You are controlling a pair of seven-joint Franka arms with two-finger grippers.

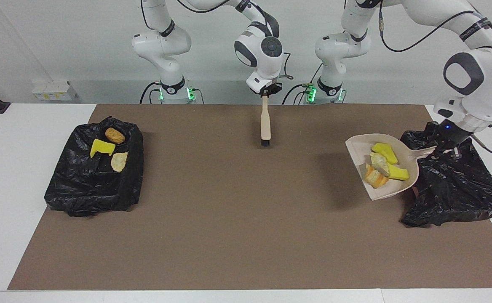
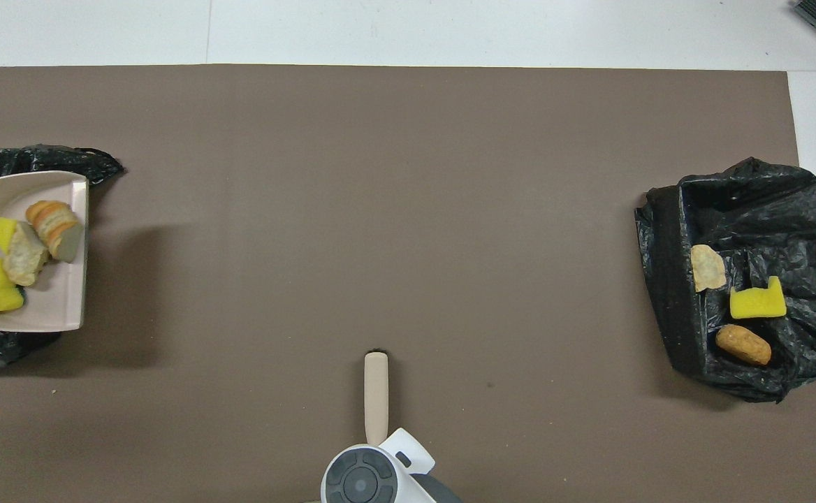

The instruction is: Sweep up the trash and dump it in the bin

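My left gripper (image 1: 445, 148) is clenched on the handle of the cream plastic dustpan (image 1: 362, 148), carrying it in the air at the edge of the crumpled black bag-lined bin (image 1: 456, 189) at the left arm's end of the table. In the facing view that puts the pan at about three o'clock from the mat's centre, tilted, its open lip toward the middle of the table. Four pieces of the trash ride in the pan: two bright yellow sponge bits (image 1: 384, 152) and two tan bread-like chunks (image 1: 379, 163), bunched together and touching.

My right gripper (image 1: 265, 93) is closed around the top of the beige-handled brush with dark bristles (image 1: 265, 122), which hangs upright over the brown mat (image 1: 246, 219) at twelve o'clock, close to the robots' edge.

At nine o'clock in the facing view, toward the right arm's end, a second black bag-lined bin (image 1: 86, 189) sits on the mat. In it lie three more pieces: a yellow sponge wedge (image 1: 101, 147), a brown bread roll (image 1: 115, 135) and a pale bread piece (image 1: 119, 161), near one another.
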